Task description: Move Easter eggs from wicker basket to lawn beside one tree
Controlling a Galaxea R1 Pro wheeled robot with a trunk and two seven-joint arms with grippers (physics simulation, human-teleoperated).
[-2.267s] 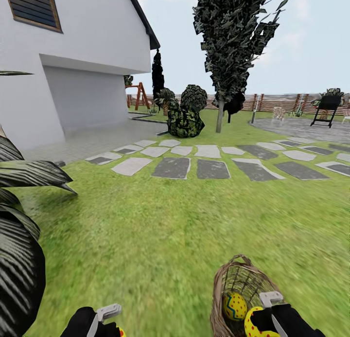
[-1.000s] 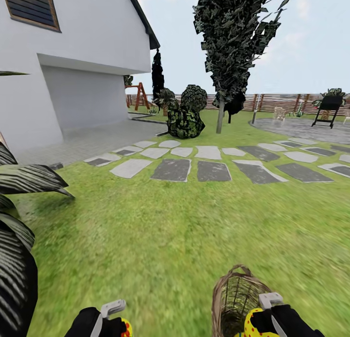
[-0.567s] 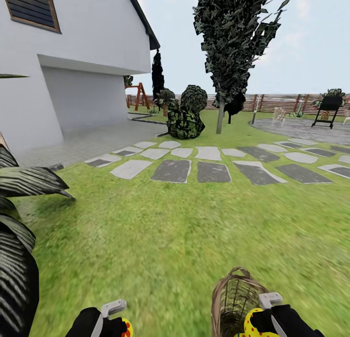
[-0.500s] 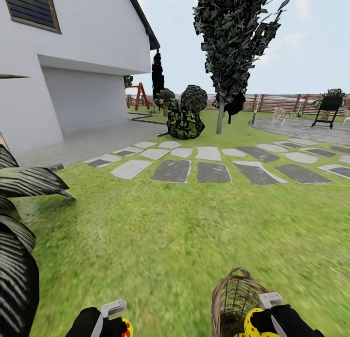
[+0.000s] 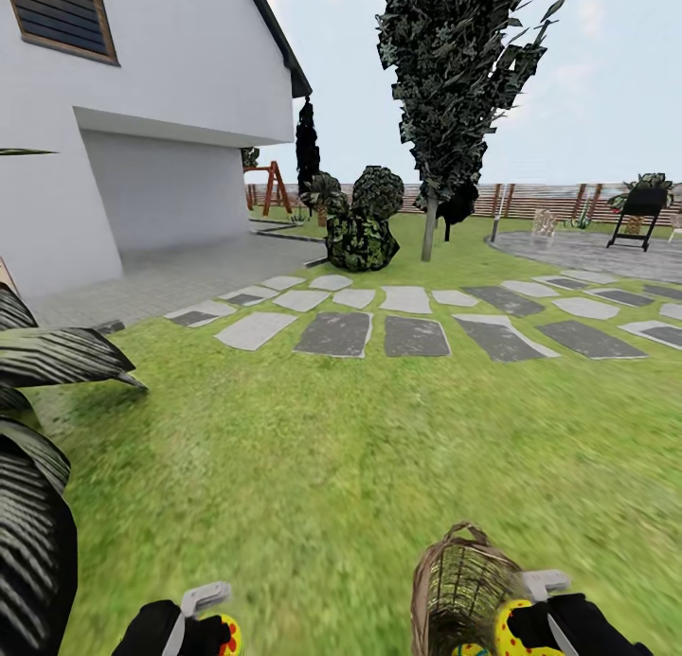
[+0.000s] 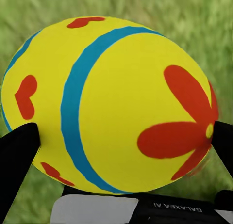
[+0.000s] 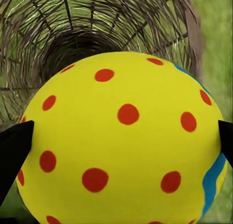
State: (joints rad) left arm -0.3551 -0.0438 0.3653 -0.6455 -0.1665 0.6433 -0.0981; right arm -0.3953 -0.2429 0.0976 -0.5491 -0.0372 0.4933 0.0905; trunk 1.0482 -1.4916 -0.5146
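Observation:
My left gripper (image 5: 210, 626) is shut on a yellow Easter egg (image 6: 116, 88) with a blue band and red flowers, held low over the lawn (image 5: 313, 467). My right gripper (image 5: 530, 623) is shut on a red-dotted yellow egg (image 7: 121, 136), just in front of the wicker basket (image 5: 459, 580). The basket's mouth faces me, and its woven inside (image 7: 97, 25) shows behind the egg. A sliver of yellow and blue (image 5: 469, 650) sits at the basket's lower edge. The thick-trunked tree is out of view.
Grey stepping stones (image 5: 417, 334) cross the grass ahead. A slim dark tree (image 5: 431, 221) and bushes (image 5: 365, 225) stand beyond them, with the fence (image 5: 549, 200) behind. A white house (image 5: 142, 145) rises at left. Large dark palm leaves (image 5: 33, 467) crowd my left side.
The view has crept forward, and the basket has slid toward the bottom edge, hiding most of the egg inside it. Both grippers have spread slightly outward, each keeping its egg.

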